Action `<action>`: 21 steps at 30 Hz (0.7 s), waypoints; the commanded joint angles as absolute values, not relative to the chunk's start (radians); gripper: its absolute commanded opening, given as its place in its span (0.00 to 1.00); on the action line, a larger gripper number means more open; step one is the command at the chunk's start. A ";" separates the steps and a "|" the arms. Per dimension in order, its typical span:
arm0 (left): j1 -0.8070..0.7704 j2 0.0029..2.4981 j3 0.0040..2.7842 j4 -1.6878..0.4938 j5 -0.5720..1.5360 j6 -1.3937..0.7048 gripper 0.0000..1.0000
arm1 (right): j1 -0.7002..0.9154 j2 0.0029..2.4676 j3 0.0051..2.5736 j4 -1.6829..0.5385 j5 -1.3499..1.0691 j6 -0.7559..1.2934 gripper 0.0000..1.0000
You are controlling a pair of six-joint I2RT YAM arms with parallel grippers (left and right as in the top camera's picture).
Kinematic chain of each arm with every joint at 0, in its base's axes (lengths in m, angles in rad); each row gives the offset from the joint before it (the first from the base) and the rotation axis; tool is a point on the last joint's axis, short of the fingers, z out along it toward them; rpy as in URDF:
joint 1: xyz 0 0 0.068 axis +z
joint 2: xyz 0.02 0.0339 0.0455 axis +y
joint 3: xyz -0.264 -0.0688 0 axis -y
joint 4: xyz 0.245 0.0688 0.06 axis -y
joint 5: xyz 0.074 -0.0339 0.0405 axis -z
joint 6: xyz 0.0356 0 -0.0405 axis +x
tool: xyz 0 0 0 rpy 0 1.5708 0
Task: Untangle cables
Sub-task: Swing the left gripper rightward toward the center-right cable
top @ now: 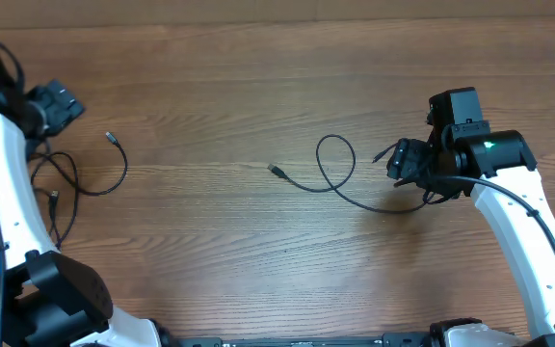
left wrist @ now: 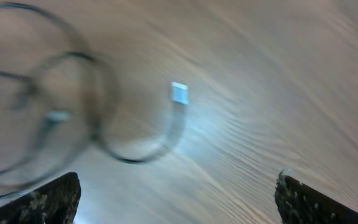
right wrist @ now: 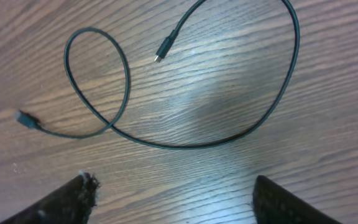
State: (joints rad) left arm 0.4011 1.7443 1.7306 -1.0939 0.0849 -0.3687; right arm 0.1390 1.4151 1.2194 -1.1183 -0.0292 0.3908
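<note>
One thin black cable (top: pixel 333 183) lies in a loop mid-table, its plug end at the left; the right wrist view shows most of it on the wood. My right gripper (top: pixel 408 164) hangs open and empty over its right end (right wrist: pixel 173 199). More black cables lie in loose loops at the far left, blurred in the left wrist view (left wrist: pixel 98 118), their pale plugs showing. My left gripper (top: pixel 56 104) is open and empty above them (left wrist: pixel 176 202).
The wooden table (top: pixel 258 87) carries the cables. The white arm links run along the left (top: pixel 8 193) and right (top: pixel 518 231) sides. Thicker black cords hang by the left arm.
</note>
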 commanded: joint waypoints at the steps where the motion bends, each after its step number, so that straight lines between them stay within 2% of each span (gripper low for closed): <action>1: 0.300 1.745 1.755 -1.091 0.245 -0.361 1.00 | 0.137 1.414 1.235 -1.113 -0.045 0.392 0.88; 2: 0.264 1.745 1.755 -1.089 0.245 -0.342 0.99 | 0.137 1.414 1.235 -1.113 -0.055 0.392 0.96; 3: 0.233 1.745 1.755 -1.088 0.245 -0.327 1.00 | 0.137 1.414 1.235 -1.113 -0.067 0.392 1.00; 12: -0.087 1.747 1.731 -0.994 0.244 -0.210 1.00 | 0.135 1.414 1.235 -1.123 -0.032 0.400 1.00; 16: -0.239 1.770 1.716 -0.920 0.244 -0.094 1.00 | 0.106 1.414 1.236 -1.216 0.210 0.644 1.00; 21: -0.383 1.857 1.716 -0.898 0.288 0.092 1.00 | -0.019 1.414 1.236 -1.237 0.181 0.685 1.00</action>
State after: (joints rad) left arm -0.3149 1.7878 1.7267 -0.8989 0.2371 -0.0959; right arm 0.0570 1.4151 1.2194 -1.2388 0.1398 0.6037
